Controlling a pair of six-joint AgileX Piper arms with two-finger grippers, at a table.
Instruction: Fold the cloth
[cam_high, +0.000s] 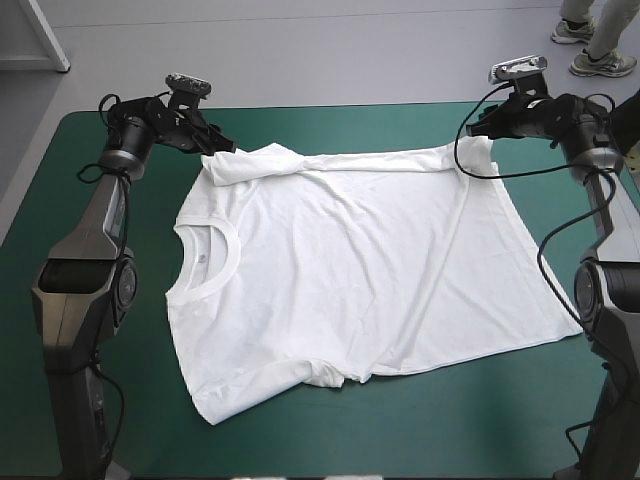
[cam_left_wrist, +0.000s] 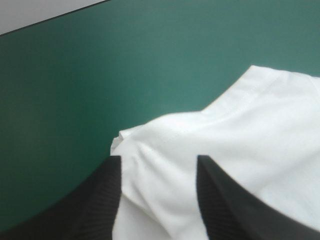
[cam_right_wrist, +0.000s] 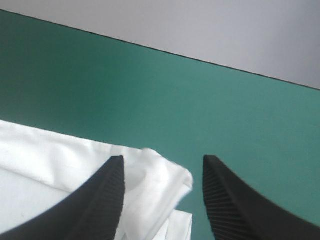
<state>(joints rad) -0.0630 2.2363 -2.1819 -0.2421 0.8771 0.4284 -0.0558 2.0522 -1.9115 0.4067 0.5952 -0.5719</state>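
Note:
The white T-shirt (cam_high: 350, 265) lies spread flat on the teal-green cover, collar toward the table's left, hem toward the right. Its far edge is rolled over into a narrow band. My left gripper (cam_high: 207, 145) hovers at the far left sleeve corner, open. In the left wrist view the sleeve (cam_left_wrist: 210, 150) lies between and ahead of the black fingers (cam_left_wrist: 100, 200) of my left gripper (cam_left_wrist: 159, 165). My right gripper (cam_high: 487, 128) is open at the far right hem corner. That corner of the T-shirt (cam_right_wrist: 165, 175) lies between the fingers of my right gripper (cam_right_wrist: 162, 165).
Bare teal-green cover (cam_high: 330, 125) runs in a strip between the shirt and the table's far edge. More bare cover (cam_high: 480, 420) shows at the near right. The near sleeve (cam_high: 320, 375) is bunched under at the near edge of the shirt.

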